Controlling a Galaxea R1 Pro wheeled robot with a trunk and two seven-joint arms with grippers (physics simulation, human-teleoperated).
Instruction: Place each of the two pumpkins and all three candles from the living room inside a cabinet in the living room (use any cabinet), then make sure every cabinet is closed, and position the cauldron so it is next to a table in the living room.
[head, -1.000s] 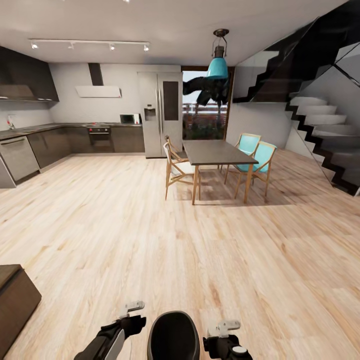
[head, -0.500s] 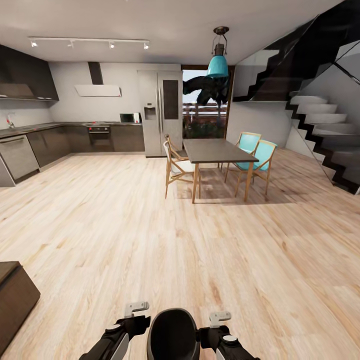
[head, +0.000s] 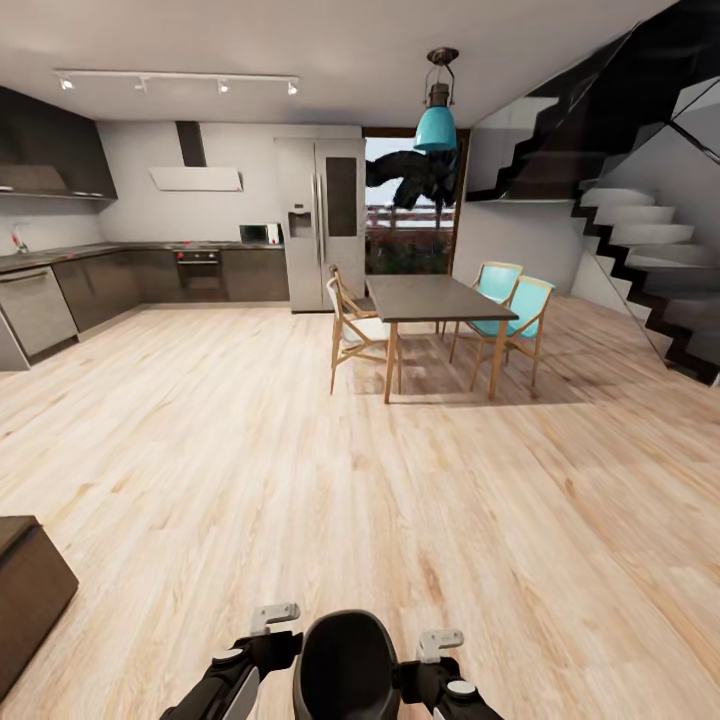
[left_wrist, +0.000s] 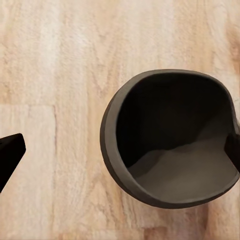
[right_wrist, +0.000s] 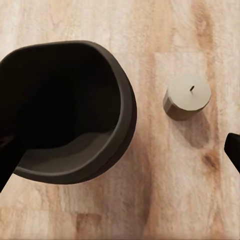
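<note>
The black cauldron (head: 345, 665) stands on the wooden floor right below me, between my two arms. My left gripper (head: 272, 632) hangs at its left side, open, with one dark fingertip (left_wrist: 10, 155) over bare floor and the other at the cauldron's (left_wrist: 170, 137) rim. At the pot's other side my right gripper (head: 440, 652) is open too, one fingertip (right_wrist: 7, 160) over the cauldron (right_wrist: 70, 110). A short beige candle (right_wrist: 187, 97) stands on the floor just beside the pot. The corner of a low dark-brown cabinet (head: 30, 590) shows at the lower left. The pumpkins are out of view.
Ahead stands a dark dining table (head: 435, 300) with wooden and turquoise chairs (head: 510, 315), under a turquoise pendant lamp (head: 436, 120). Grey kitchen cupboards (head: 110, 285) and a fridge (head: 322, 225) line the far wall. Stairs (head: 650, 270) rise at the right.
Both grippers have drawn in closer to the cauldron's sides, the right one more. The camera has shifted slightly, and the room with it.
</note>
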